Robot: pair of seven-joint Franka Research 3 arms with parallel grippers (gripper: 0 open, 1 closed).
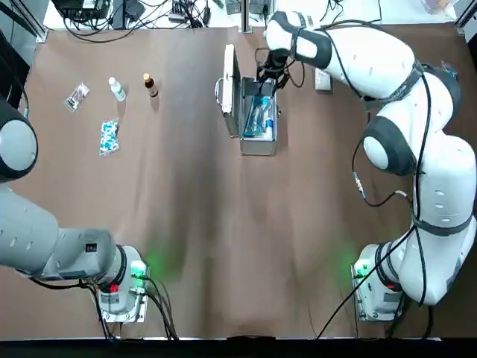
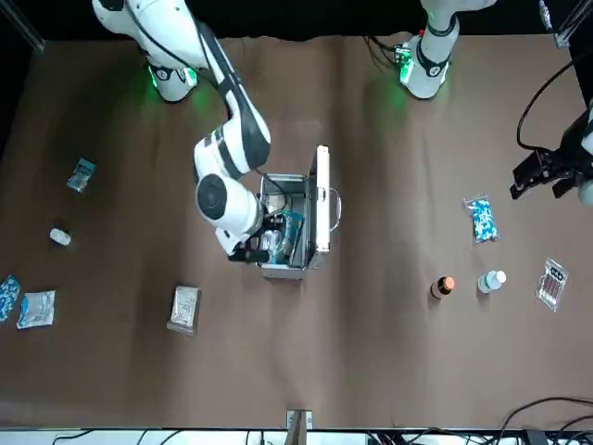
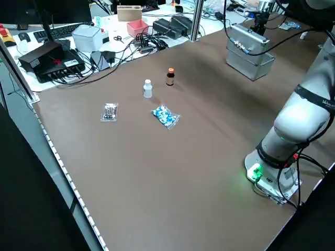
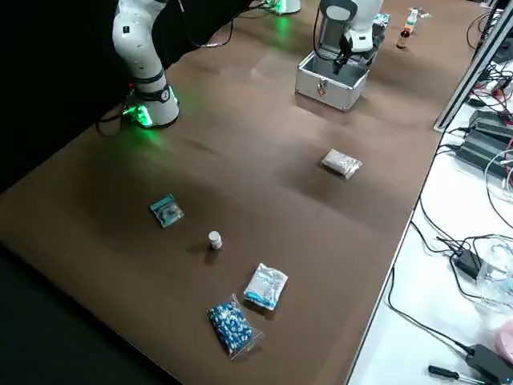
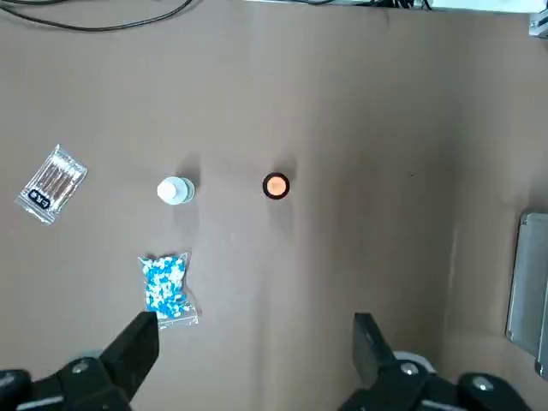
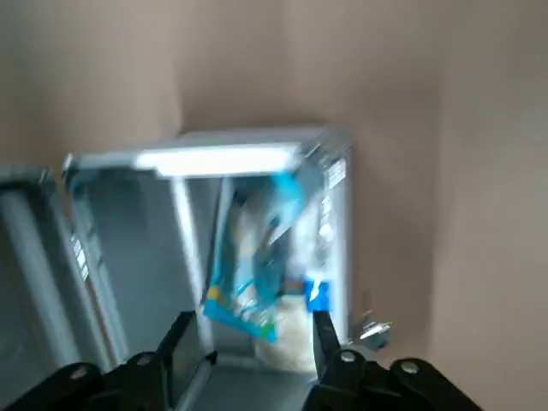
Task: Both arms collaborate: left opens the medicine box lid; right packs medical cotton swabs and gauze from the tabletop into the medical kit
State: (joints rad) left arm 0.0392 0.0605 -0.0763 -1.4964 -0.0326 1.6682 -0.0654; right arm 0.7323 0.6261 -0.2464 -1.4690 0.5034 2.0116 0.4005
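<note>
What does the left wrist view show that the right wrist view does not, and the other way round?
Only the left wrist view: the left gripper, open above the table's left part, the blue-white speckled packet, white-capped bottle, orange-capped bottle and clear packet.

Only the right wrist view: the right gripper, open over the medical kit, with a blue-and-white packet and a pale item inside.

Both: the brown tabletop and part of the kit's open lid.
</note>
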